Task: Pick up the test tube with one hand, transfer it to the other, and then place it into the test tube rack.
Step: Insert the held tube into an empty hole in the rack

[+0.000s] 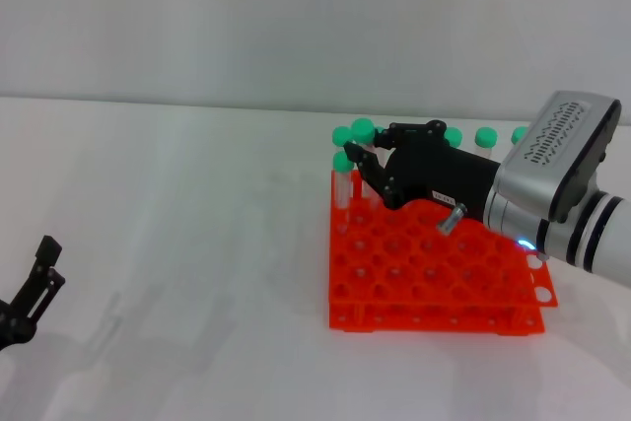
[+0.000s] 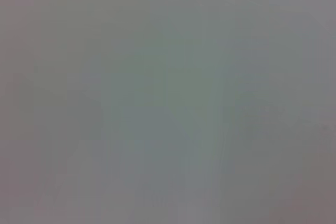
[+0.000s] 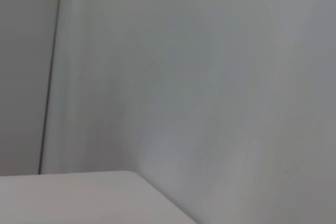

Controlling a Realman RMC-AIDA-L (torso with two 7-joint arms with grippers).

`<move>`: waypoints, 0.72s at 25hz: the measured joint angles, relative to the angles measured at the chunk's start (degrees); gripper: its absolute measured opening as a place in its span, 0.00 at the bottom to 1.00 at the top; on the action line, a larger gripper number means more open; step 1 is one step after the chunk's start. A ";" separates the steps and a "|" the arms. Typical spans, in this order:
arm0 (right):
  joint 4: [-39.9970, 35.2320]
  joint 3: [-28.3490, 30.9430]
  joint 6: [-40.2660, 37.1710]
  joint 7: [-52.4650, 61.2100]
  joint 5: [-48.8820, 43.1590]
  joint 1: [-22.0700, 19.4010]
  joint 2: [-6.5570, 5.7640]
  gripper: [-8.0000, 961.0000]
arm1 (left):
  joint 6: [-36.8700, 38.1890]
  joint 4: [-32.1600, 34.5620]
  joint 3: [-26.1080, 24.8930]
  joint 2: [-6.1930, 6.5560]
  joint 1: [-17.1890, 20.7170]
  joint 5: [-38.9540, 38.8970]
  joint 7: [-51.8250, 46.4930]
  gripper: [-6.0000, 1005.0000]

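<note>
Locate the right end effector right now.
Head view: the right end effector is at right of centre, over the back-left part of the orange test tube rack, its fingertips among the green-capped tubes standing there.

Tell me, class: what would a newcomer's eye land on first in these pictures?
The bright orange-red test tube rack right of centre on the white table. Over its far left corner the right gripper reaches among green-capped tubes along the back. The left gripper waits at the near left edge.

White table [image 1: 177,244], pale wall [image 1: 296,17] behind
</note>
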 joint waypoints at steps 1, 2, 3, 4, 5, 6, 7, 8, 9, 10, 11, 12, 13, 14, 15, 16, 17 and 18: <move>0.14 -0.37 0.13 -0.63 1.05 0.01 0.00 0.28 | 0.00 0.00 0.00 0.00 0.00 0.02 -0.02 0.89; 0.29 -0.92 0.42 -1.21 2.12 0.08 0.00 0.28 | 0.00 0.00 0.01 0.00 0.00 0.06 -0.02 0.89; 0.49 -1.64 0.87 -1.81 3.24 0.27 0.00 0.29 | 0.00 0.00 0.01 0.00 0.00 0.09 -0.03 0.89; 0.59 -2.13 1.26 -2.38 4.25 0.42 0.00 0.29 | 0.00 0.00 0.01 0.00 0.00 0.11 -0.03 0.89; 0.73 -2.83 1.74 -3.15 5.64 0.61 0.00 0.29 | 0.00 0.00 0.01 0.00 0.00 0.14 -0.04 0.89; 0.90 -3.50 1.98 -3.88 6.93 0.70 0.00 0.29 | 0.00 0.00 0.01 0.00 0.00 0.15 -0.06 0.89; 1.04 -3.95 2.07 -4.37 7.84 0.79 0.00 0.29 | 0.00 0.00 0.01 0.00 0.01 0.16 -0.08 0.89; 1.16 -4.32 2.10 -4.80 8.62 0.84 0.00 0.29 | 0.00 0.00 0.01 0.00 0.03 0.17 -0.10 0.89; 1.28 -4.54 2.12 -5.05 9.05 0.89 0.00 0.29 | 0.00 0.00 0.01 0.00 0.05 0.18 -0.11 0.89; 1.49 -4.79 2.16 -5.34 9.50 0.95 0.00 0.29 | 0.00 0.00 0.01 0.00 0.06 0.19 -0.11 0.89; 1.69 -5.04 2.22 -5.53 9.93 0.98 0.00 0.29 | 0.00 0.00 0.01 0.00 0.07 0.20 -0.11 0.89; 1.82 -5.31 2.29 -5.65 10.21 1.01 0.00 0.29 | 0.00 0.00 0.03 0.00 0.07 0.21 -0.12 0.89; 1.93 -5.68 2.47 -5.73 10.81 1.06 0.00 0.30 | 0.00 0.00 0.03 0.00 0.07 0.21 -0.12 0.89; 1.97 -5.91 2.63 -5.76 11.16 1.10 0.00 0.30 | 0.00 0.00 0.03 0.00 0.07 0.21 -0.12 0.89; 1.97 -5.91 2.63 -5.76 11.16 1.10 0.00 0.30 | 0.07 -0.02 0.07 0.00 0.08 0.26 -0.13 0.89; 2.03 -6.15 2.85 -5.79 11.68 1.08 0.00 0.30 | 0.32 -0.17 0.09 0.00 0.09 0.28 -0.14 0.89; 2.09 -6.25 3.03 -5.82 12.02 0.87 0.00 0.30 | 0.49 -0.30 0.10 0.00 0.09 0.28 -0.14 0.89; 2.19 -6.35 3.04 -5.83 12.05 0.78 0.00 0.30 | 0.85 -0.52 0.10 0.00 0.06 0.28 -0.14 0.89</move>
